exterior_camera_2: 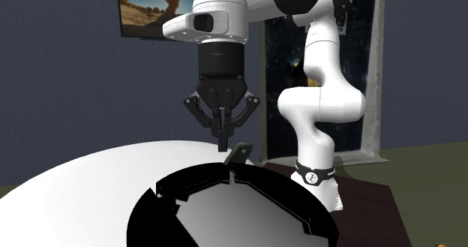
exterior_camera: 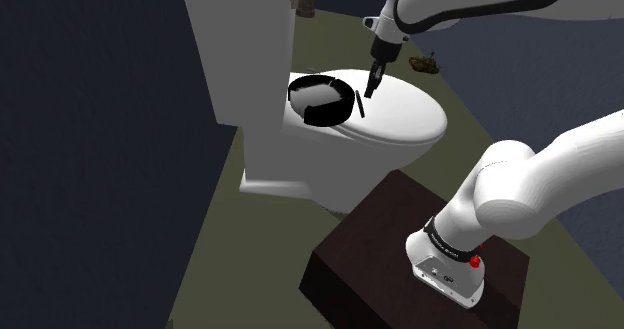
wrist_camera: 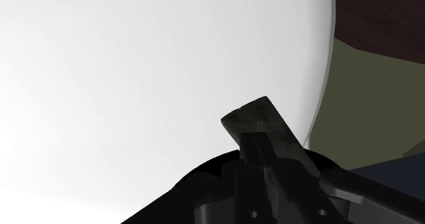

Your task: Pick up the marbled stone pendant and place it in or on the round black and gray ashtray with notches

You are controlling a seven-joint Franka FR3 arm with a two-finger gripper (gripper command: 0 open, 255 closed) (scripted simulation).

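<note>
Nothing between squeezed-in jaws, by the look of it; the dark marbled pendant is on the white toilet lid (exterior_camera: 405, 117), below the gripper (wrist_camera: 257, 151) tips; got the notched black ashtray (exterior_camera: 325, 117) just beside, toward the shoulder view's left; probably need to open, go down and grasp the pendant first.

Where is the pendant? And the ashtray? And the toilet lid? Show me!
pendant (wrist_camera: 262, 118): wrist view, on its dark flat face.
ashtray (exterior_camera_2: 148, 206): second exterior view, on its black rim.
toilet lid (exterior_camera: 402, 112): shoulder view, on a bare white part of its top.
</note>
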